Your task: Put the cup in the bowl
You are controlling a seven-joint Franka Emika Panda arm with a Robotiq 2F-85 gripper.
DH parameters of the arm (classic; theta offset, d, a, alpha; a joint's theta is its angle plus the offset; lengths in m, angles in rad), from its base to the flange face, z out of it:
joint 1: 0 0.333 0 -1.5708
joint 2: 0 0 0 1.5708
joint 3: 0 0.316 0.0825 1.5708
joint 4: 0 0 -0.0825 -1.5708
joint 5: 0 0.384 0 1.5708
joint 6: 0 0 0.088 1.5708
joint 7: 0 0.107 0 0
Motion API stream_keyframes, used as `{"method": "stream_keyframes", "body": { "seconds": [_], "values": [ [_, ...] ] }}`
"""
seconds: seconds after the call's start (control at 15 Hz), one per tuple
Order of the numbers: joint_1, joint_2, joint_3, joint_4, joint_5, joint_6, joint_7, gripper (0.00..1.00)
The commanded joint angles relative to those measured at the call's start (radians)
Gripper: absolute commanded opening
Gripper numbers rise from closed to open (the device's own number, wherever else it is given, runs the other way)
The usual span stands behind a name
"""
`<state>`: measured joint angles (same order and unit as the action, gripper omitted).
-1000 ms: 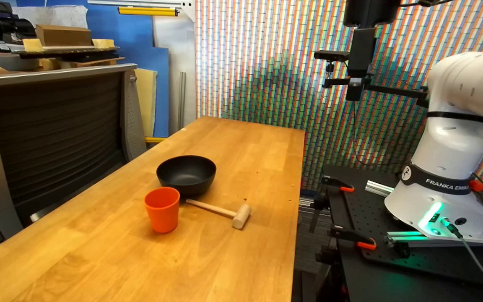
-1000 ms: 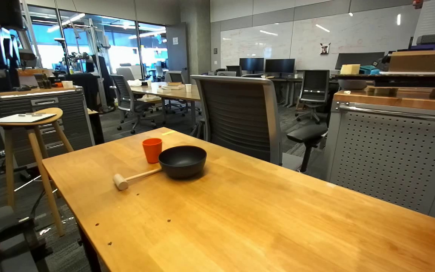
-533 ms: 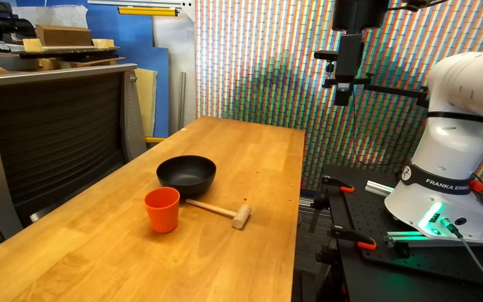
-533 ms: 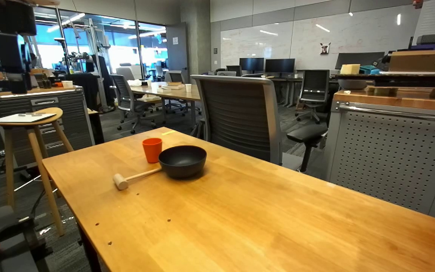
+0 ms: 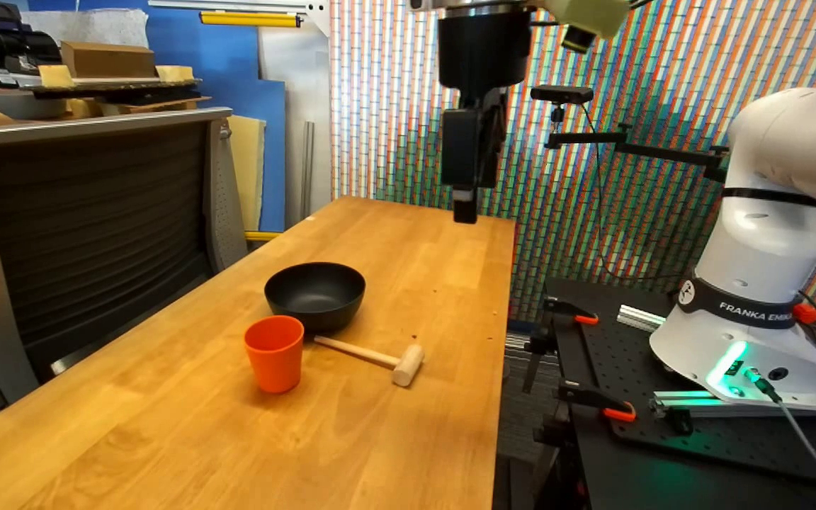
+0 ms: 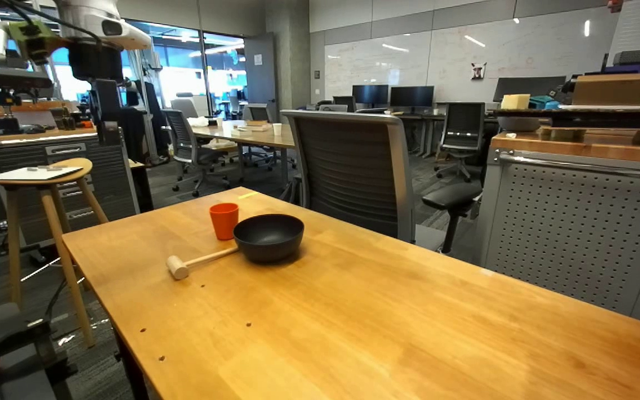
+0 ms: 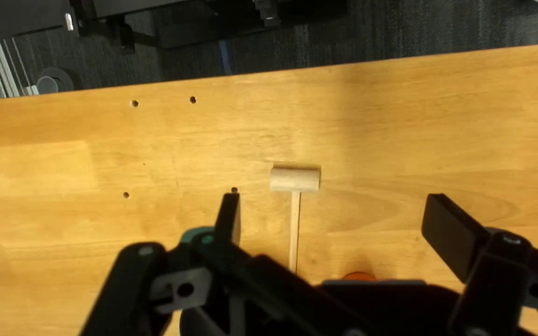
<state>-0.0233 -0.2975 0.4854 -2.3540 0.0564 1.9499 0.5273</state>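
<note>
High above the bench (image 5: 415,432) hangs the end effector (image 7: 333,205), and the wrist view has its fingers spread wide, standing well apart! Below, seen between them near the center of that frame, lies the wooden mallet (image 7: 295,179), head crosswise, handle running toward the bottom edge. And the cup (image 5: 275,358)? Upright on the bench, bright orange-red, left of center in an exterior view, outside the bowl (image 5: 316,294) and just beside it; whether the two touch cannot be told. The black bowl sits mouth up behind it there, the tip of the mallet's handle close by. In the wrist view only a sliver of the cup peeks out at the bottom, the end effector hiding the rest. Far right in an exterior view stands the white arm (image 5: 762,241), a green light (image 5: 728,363) glowing at its foot.
</note>
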Motion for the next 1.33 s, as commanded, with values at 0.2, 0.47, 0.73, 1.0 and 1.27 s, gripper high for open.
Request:
{"method": "stream_keyframes", "body": {
  "seconds": [0.2,0.47,0.73,1.0,1.27],
  "values": [
    [0.059,0.440,-0.042,0.355,-0.266,-0.059,0.139,1.00],
    [0.188,0.656,-0.179,0.560,-0.316,-0.081,0.112,1.00],
    [0.281,0.845,-0.290,0.758,-0.286,-0.124,0.078,1.00],
    [0.324,1.002,-0.367,0.949,-0.265,-0.178,0.052,1.00],
    [0.326,1.132,-0.413,1.134,-0.233,-0.252,0.021,1.00]
  ]
}}
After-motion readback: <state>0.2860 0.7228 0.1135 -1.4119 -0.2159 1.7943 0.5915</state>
